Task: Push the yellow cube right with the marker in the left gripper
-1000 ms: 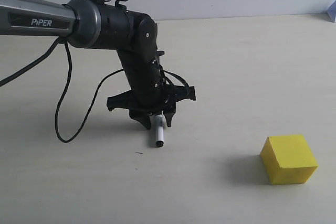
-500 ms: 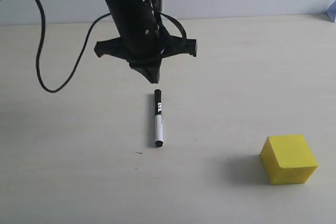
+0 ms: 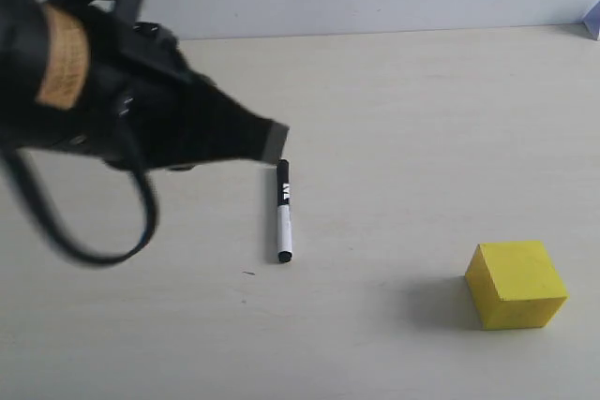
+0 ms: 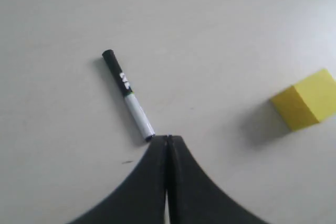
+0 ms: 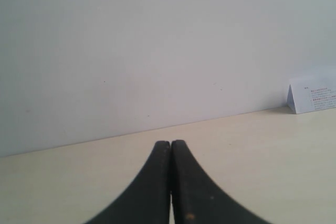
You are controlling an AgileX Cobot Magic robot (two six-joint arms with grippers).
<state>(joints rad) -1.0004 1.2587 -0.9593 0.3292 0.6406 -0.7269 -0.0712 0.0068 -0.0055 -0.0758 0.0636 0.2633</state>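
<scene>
Lifted away with jaws clenched empty, the left gripper (image 3: 274,144) abandoned the marker (image 3: 282,211), so the yellow cube (image 3: 517,284) remains unpushed.

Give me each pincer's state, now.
The left pincer: shut, holding nothing; the marker lies on the table.
The right pincer: shut, holding nothing.

The marker (image 3: 283,213) lies loose on the table (image 3: 422,100), and the yellow cube (image 3: 517,284) sits well to the marker's right and nearer the camera. The tabletop between these 2 things is open and wide enough for a gripper to pass. The left gripper (image 3: 272,143), fingers pressed together, hangs over the marker's cap end, its blurred bulk filling the space to the marker's left.
</scene>
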